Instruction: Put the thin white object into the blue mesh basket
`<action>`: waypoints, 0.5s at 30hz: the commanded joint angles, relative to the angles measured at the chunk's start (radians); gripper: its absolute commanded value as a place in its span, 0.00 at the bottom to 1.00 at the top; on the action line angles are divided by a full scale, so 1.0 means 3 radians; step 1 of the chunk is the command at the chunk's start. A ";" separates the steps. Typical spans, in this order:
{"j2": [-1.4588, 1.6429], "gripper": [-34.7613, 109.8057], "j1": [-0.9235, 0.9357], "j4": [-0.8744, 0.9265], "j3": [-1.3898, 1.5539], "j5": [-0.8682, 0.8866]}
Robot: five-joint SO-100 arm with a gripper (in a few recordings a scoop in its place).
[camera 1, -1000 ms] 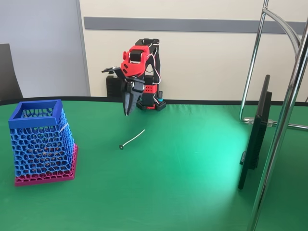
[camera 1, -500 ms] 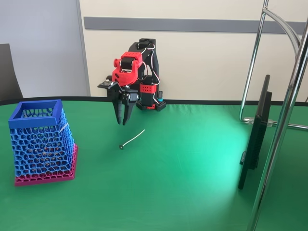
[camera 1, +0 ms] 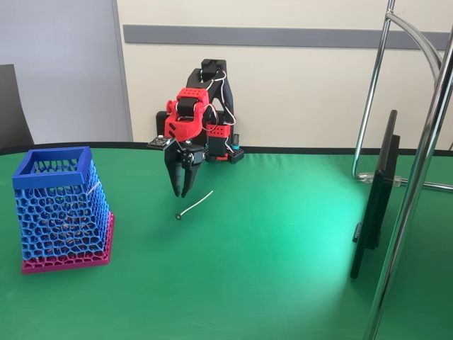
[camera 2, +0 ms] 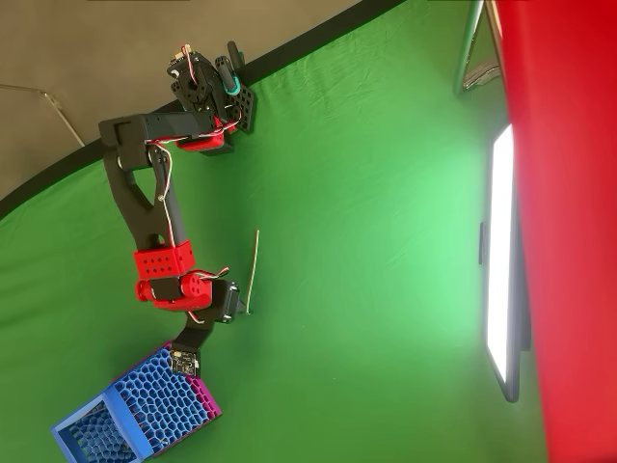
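End effector (camera 1: 184, 190): held just above the stick's dark-tipped end, jaws narrowly parted, nothing held.
Thin white object (camera 1: 196, 204): lies mid-desk; judged light, slightly flexible, easily rolled; best gripped mid-length.
Blue mesh basket (camera 1: 60, 210): set near the desk's left edge.

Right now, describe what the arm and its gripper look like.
The arm mixes black links with bright red printed housings, and thin white and red cables loop along its joints. Its gripper has two dark, tapering, pointed fingers. A small dark circuit board sticks out beside the wrist.

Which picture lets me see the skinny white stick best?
The fixed view: the thin white object lies whole on the green cloth, dark tip visible, gripper above it. The overhead view shows it as a faint line beside the arm.
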 commanded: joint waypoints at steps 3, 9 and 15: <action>-0.0133 0.32 0.0000 -0.0051 -0.0276 -0.0061; -0.0245 0.32 -0.0005 -0.0051 -0.0363 -0.0169; -0.0291 0.32 -0.0026 -0.0051 -0.0353 -0.0174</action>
